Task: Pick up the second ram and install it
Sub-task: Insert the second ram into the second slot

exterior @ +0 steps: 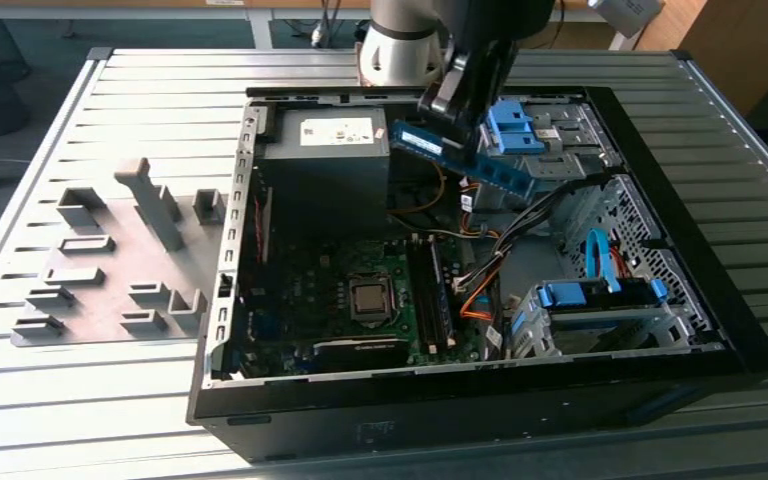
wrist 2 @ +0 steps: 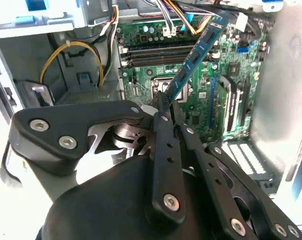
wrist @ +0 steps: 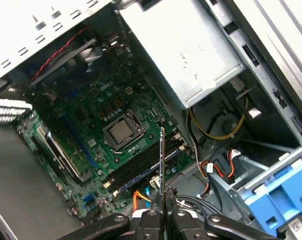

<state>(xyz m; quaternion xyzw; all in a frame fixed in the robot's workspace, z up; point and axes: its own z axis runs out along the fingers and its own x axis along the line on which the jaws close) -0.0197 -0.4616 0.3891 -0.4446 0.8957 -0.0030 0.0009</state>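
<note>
- The pincer (wrist 2: 163,106) is clamped near the middle of the second ram (exterior: 471,158), with its fingers closed flat against both faces of the board
- The second ram hangs tilted in the air above the open computer case (exterior: 491,415), close to the power supply (exterior: 331,150) and the blue drive latches (exterior: 511,125)
- Below it lies the motherboard (wrist: 91,115), with the memory slots (wrist: 141,162) just beside the processor socket (wrist: 121,131); the stick is clear of them
- One slot may already hold a stick, though that is hard to tell
- Grey bracket blocks (exterior: 117,260) lie on the slatted surface (exterior: 91,400), to the exterior view's left of the case
</note>
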